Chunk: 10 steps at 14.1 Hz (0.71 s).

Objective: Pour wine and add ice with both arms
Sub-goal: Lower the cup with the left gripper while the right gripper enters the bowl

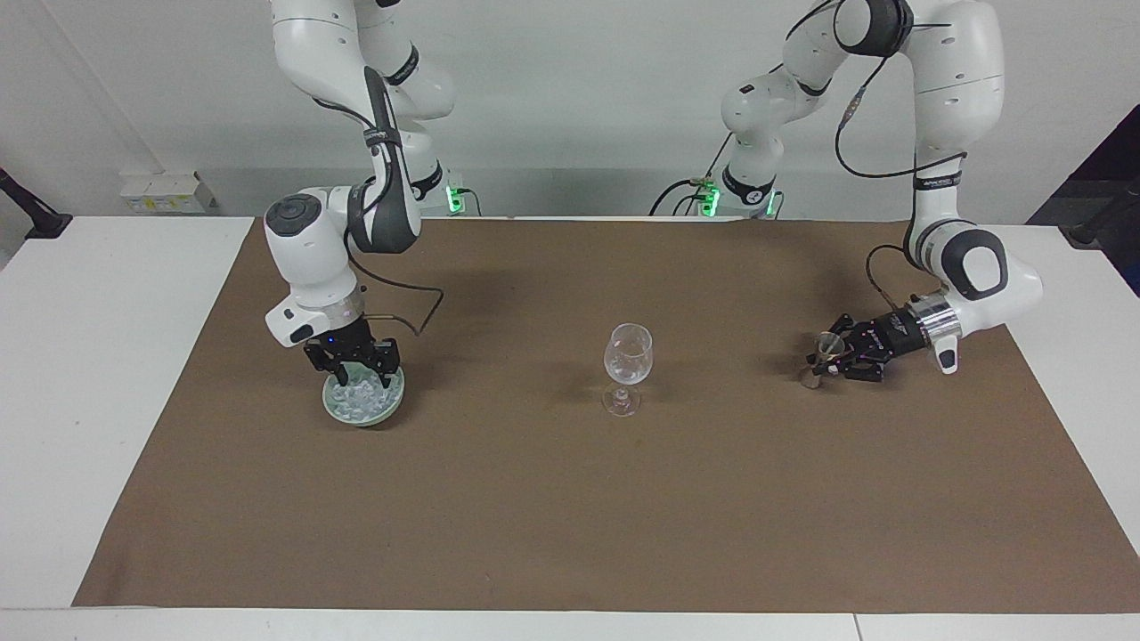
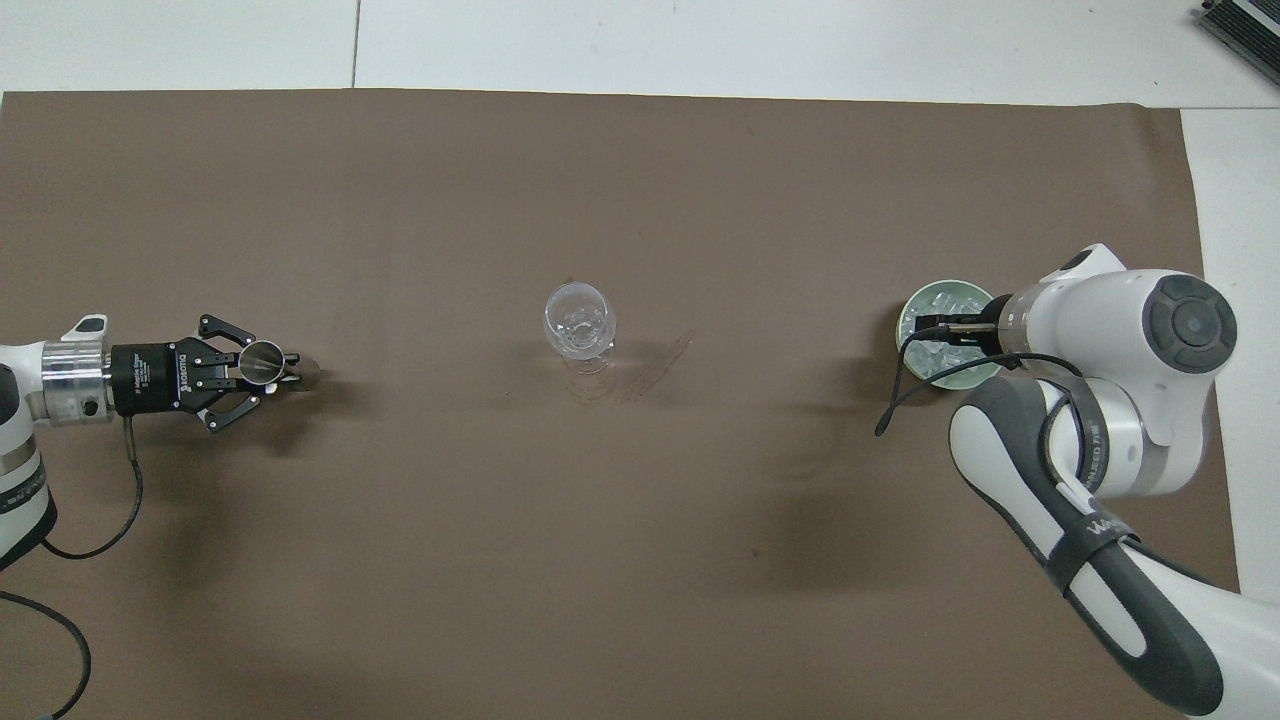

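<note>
Matt brown paper-like sheet (image 1: 570, 499) laid over a smooth white tabletop (image 1: 107, 374), clear glossy stemmed glass (image 1: 628, 365), glassy translucent ice (image 1: 356, 396) heaped in a glazed pale-green bowl (image 1: 385, 408), shiny metal jigger (image 2: 265, 360), glossy white plastic arm shells (image 2: 1130, 350).
</note>
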### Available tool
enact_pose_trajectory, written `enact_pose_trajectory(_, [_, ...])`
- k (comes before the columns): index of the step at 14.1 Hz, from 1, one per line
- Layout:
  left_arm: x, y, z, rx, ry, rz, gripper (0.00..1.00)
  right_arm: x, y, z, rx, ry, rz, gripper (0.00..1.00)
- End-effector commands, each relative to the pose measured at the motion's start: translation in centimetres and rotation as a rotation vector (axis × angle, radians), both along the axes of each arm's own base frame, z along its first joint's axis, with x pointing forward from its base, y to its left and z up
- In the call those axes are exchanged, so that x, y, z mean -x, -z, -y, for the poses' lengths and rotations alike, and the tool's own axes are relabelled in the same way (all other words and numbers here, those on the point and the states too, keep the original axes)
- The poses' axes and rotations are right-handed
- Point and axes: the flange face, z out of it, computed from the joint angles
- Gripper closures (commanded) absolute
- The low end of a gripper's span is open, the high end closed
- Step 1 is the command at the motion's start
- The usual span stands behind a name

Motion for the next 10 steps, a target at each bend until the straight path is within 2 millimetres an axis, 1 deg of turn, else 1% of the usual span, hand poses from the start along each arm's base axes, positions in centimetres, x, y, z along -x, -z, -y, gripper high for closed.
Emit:
enact_pose_trajectory(1, [0.9,0.8,0.3,-0.001,-0.008,0.016,0.97,0.4,-0.3,0.3,0.013,-0.017,0.030,0.27])
enact_pose_trajectory(3, [0.9,0.7,0.2,-0.001,-0.008,0.018,0.58,0.4,-0.3,0.4,0.013,-0.016,0.035,0.31])
enact_pose_trajectory(4, [0.9,0.7,0.2,0.000,-0.007,0.018,0.49,0.4,-0.2,0.5,0.013,-0.014,0.035,0.41])
enact_pose_trajectory(7, [0.9,0.6,0.1,-0.002,-0.006,0.020,0.22,0.3,-0.3,0.5,0.014,-0.015,0.039,0.45])
enact_pose_trajectory(8, [0.9,0.5,-0.1,-0.004,0.000,0.026,0.16,0.3,-0.3,0.5,0.014,-0.015,0.041,0.45])
enact_pose_trajectory(9, [0.9,0.4,-0.6,-0.006,0.011,0.050,0.00,0.3,-0.3,0.5,0.014,-0.015,0.041,0.45])
enact_pose_trajectory(10, [1.0,0.4,-1.1,-0.018,0.018,0.074,0.00,0.3,-0.3,0.5,0.014,-0.015,0.041,0.45])
